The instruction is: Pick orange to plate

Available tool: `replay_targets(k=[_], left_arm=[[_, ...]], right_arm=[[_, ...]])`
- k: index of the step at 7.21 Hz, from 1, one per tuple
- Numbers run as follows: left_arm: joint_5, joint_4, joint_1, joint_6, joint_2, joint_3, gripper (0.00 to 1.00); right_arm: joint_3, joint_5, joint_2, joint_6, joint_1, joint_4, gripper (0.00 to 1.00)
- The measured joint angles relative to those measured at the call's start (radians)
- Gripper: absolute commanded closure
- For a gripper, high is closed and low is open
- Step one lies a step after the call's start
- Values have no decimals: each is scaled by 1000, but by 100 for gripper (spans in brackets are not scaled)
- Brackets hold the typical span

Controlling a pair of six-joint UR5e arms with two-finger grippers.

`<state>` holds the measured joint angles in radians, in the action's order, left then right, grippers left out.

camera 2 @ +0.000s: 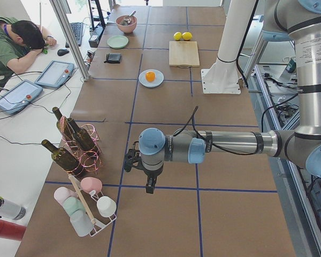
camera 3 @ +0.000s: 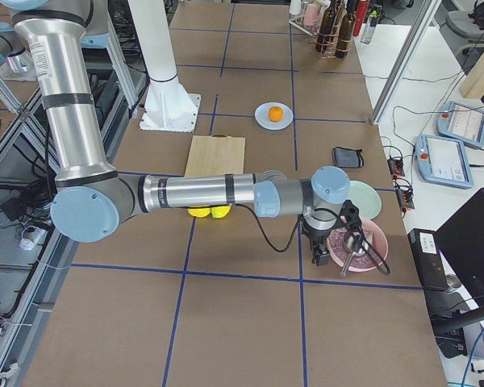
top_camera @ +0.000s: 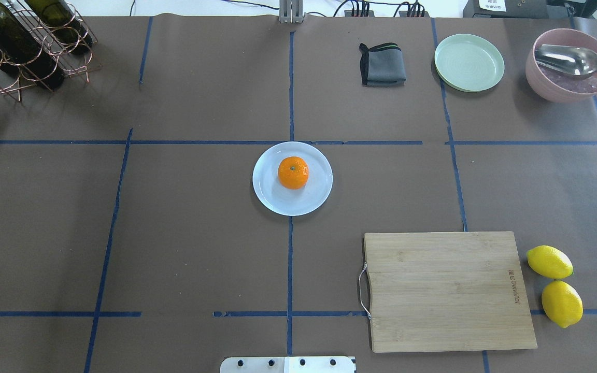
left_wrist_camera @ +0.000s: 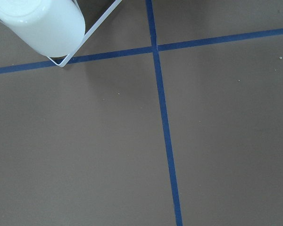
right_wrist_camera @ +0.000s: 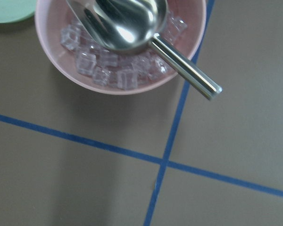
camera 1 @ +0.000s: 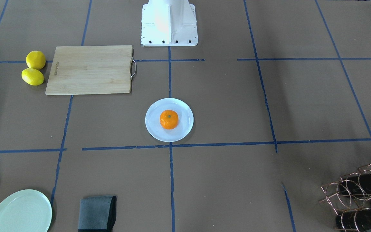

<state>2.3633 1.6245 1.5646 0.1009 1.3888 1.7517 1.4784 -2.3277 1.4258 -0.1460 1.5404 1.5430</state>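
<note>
The orange sits stem-dimple up in the middle of the pale bluish-white plate at the table's centre, also seen as orange on plate. Neither gripper is near it. My left gripper hangs over bare table at the left end, beside a cup rack, and it is open. My right gripper hovers at the right end next to the pink bowl, and it is open too. Both wrist views show no fingers.
A wooden chopping board lies right of centre with two lemons beside it. At the far edge are a grey cloth, a pale green plate and a pink bowl of ice cubes with a metal scoop. A bottle rack stands far left.
</note>
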Motion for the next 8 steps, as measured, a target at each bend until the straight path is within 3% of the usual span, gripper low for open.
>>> replay_targets(k=[3, 8], left_arm=[[4, 0, 0, 2, -5, 3, 0], [-2, 2, 0, 3, -13, 6, 0]], right_arm=[[1, 8, 102, 4, 25, 2, 0], [26, 12, 165, -7, 33, -11, 0]])
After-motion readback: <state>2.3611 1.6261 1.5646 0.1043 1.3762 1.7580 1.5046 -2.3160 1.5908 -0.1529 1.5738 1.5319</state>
